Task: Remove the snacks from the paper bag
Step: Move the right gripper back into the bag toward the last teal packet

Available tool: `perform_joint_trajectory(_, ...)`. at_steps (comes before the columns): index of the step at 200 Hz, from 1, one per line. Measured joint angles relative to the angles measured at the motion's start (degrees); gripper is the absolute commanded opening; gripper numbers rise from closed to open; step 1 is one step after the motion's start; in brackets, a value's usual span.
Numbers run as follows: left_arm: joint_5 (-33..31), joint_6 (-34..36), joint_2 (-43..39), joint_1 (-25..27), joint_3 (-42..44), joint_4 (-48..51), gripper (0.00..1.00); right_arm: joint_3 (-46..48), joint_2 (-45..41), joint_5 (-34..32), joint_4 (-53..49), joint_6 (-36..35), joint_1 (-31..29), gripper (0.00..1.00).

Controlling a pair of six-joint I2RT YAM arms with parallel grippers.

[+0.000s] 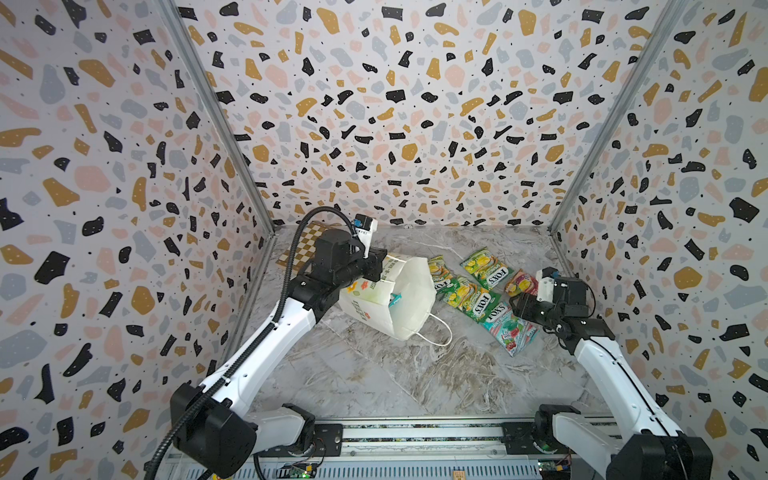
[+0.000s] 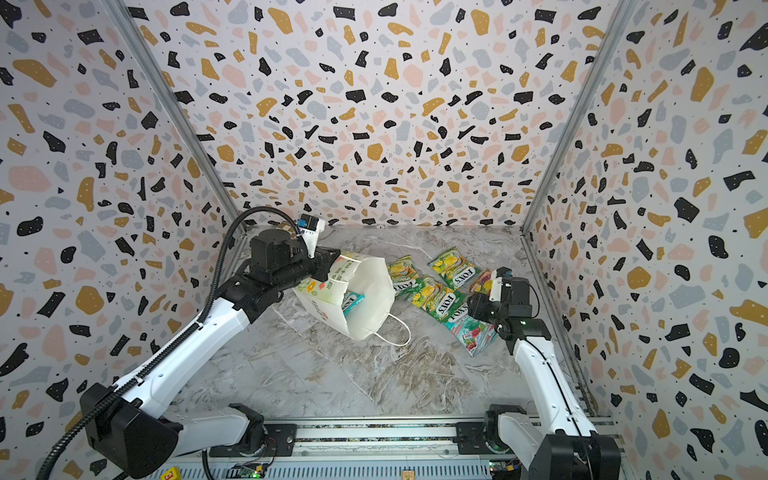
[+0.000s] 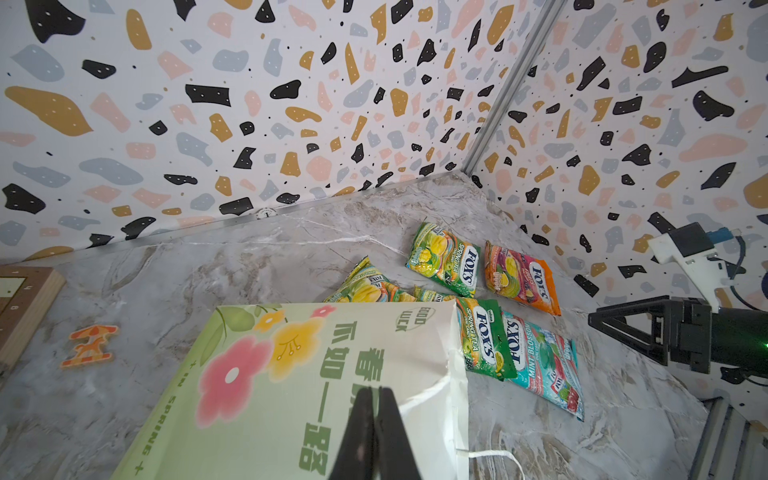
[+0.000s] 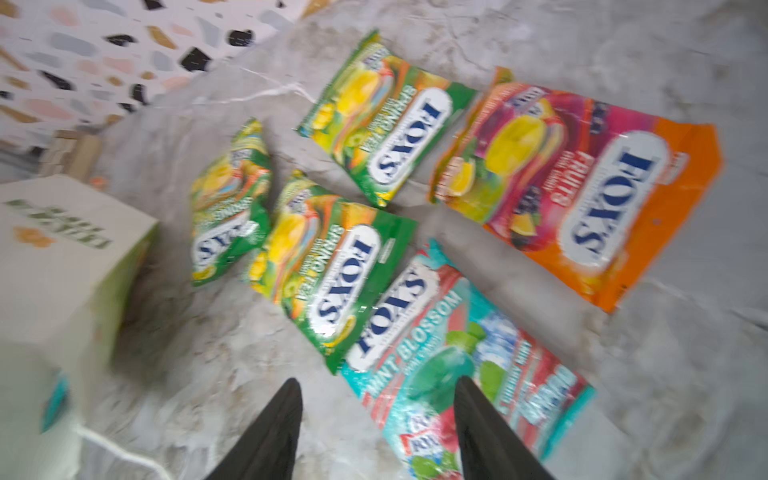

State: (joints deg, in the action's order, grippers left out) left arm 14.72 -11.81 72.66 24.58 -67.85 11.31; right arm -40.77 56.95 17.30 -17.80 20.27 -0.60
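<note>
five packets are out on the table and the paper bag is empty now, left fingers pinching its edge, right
No, the paper bag isn't empty: both top views show a teal packet inside its mouth. The rest holds.

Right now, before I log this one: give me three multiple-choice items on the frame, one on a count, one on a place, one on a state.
1. How many snacks lie on the table outside the paper bag? A) three B) five C) seven
2. Where is the sixth packet, a teal one? A) inside the bag's mouth B) flat on the table C) under the bag
3. How do the left gripper's jaws stand? A) wide open B) shut on the bag's edge C) shut on a packet

Answers: 1 B, three green, one teal and one pink-orange lie beside the bag. 2 A, its teal end shows in the bag's mouth in both top views. 3 B, the jaws meet at the bag's edge.
</note>
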Motion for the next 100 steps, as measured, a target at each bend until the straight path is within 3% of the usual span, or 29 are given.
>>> perform_joint_trajectory(46,2.6,-0.66,-0.9,0.0,0.26,-1.05,0.0,2.34,1.16,12.55,11.26,3.98,-10.38,0.62)
perform_joint_trajectory(100,4.31,-2.45,-1.31,0.0,0.74,-1.68,0.0,2.03,9.16,15.58,22.93,7.93,-26.71,0.62)
